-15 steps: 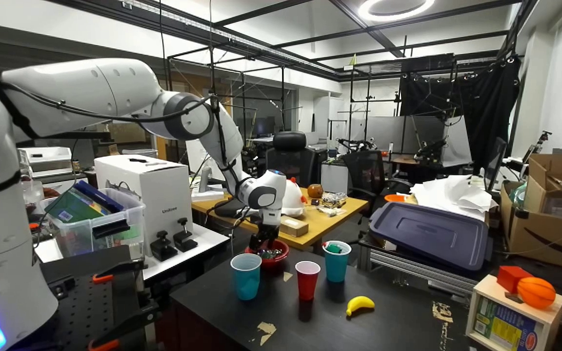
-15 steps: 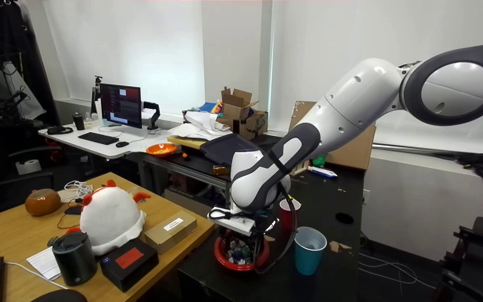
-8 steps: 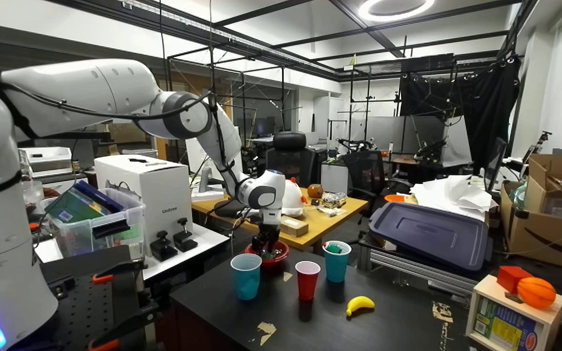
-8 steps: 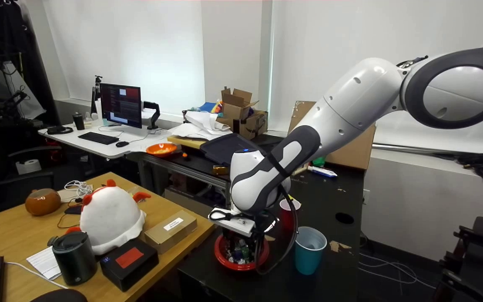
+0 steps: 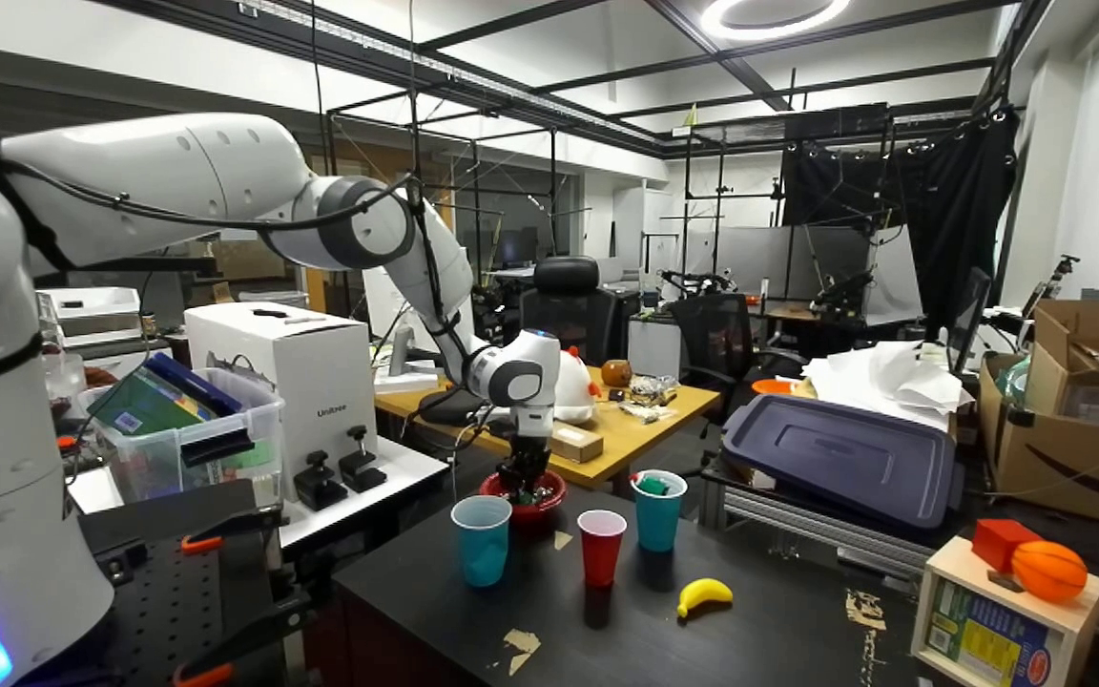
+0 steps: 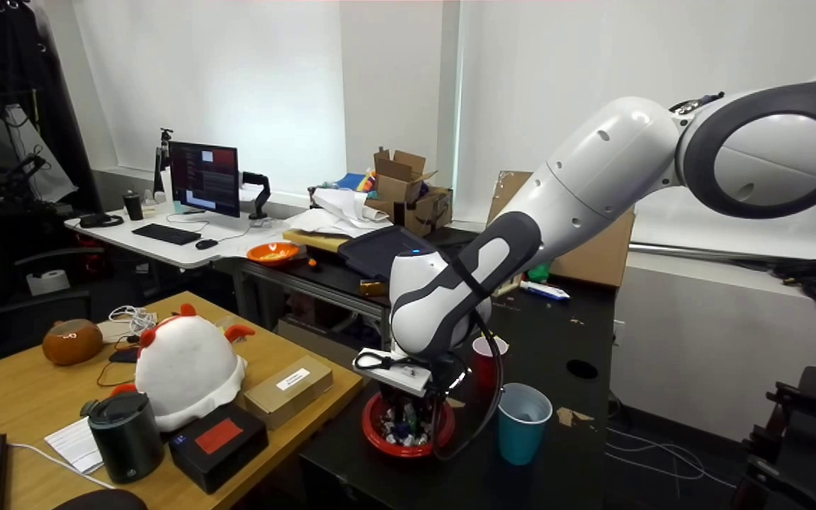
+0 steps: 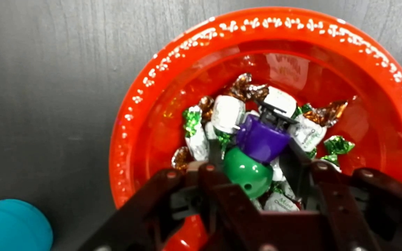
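Observation:
A red bowl (image 7: 270, 15) holds several wrapped candies (image 7: 307, 134) with white, green and brown foil. Among them lie a glossy green round piece (image 7: 246, 174) and a purple piece (image 7: 265, 141) with a black part on top, apparently joined. My gripper (image 7: 253, 143) reaches down into the bowl, its partly closed fingers on either side of these pieces. The left finger lies against or close to the green one; the right fingertip meets the purple one's edge. Whether they are firmly gripped is unclear. In both exterior views the gripper (image 5: 523, 477) points down inside the bowl (image 6: 406, 449).
Near the bowl stand a teal cup (image 5: 481, 542), a red cup (image 5: 600, 553) and another teal cup (image 5: 656, 515) with something green in it. A yellow banana (image 5: 704, 595) lies farther along the black table. A wooden table (image 6: 309, 425) with a plush toy (image 6: 188, 368) adjoins.
Inside the bowl the fingers have drawn closer together. The green piece has shifted and tilted slightly between them, while the arm has moved only a little.

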`<state>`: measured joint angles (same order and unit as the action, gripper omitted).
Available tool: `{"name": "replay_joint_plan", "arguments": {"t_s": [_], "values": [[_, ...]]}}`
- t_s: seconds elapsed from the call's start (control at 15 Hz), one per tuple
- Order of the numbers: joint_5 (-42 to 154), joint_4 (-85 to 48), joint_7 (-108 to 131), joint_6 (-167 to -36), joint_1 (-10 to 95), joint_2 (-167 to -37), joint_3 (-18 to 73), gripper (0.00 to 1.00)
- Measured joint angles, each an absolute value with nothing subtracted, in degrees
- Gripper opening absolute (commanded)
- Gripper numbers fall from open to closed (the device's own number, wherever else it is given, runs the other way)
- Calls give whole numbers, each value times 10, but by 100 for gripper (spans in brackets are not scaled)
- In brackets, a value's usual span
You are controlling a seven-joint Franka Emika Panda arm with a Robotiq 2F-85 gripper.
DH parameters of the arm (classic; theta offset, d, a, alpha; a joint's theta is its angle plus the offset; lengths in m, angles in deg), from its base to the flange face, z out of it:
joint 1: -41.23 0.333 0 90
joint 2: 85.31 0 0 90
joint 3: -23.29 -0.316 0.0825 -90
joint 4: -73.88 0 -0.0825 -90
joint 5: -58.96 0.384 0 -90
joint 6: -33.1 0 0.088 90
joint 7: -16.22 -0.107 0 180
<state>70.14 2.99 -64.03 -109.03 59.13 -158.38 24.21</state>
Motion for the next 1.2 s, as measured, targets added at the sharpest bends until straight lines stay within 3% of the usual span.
{"name": "replay_joint_plan", "arguments": {"t_s": [0.53, 1.2], "values": [[701, 8, -568, -1092, 588, -1549, 227, 21], [706, -115, -359, -1092, 525, -1451, 177, 21]]}}
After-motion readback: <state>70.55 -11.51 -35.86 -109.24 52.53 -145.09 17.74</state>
